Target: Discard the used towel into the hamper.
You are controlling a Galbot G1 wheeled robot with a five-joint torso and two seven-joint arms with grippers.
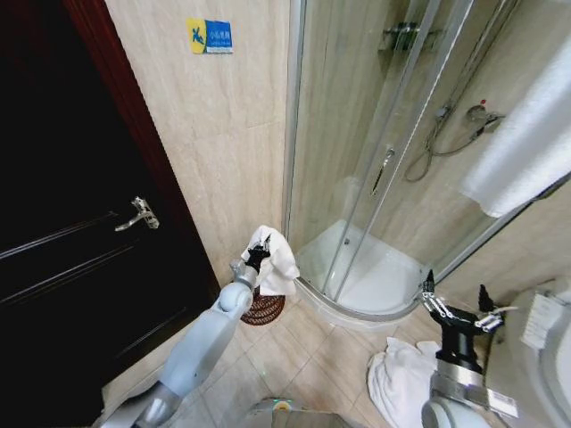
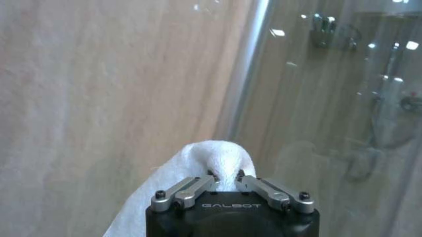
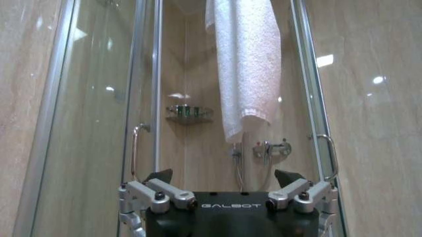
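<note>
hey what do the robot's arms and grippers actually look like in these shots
Both arms are smooth silver-grey tubes with rounded joints. The left gripper and right gripper match: a black block body with "GALBOT" in pale letters, silver metal linkages fixed with dark screws, and black fingertips. In the head view, the right gripper sits on a silver cuff.
</note>
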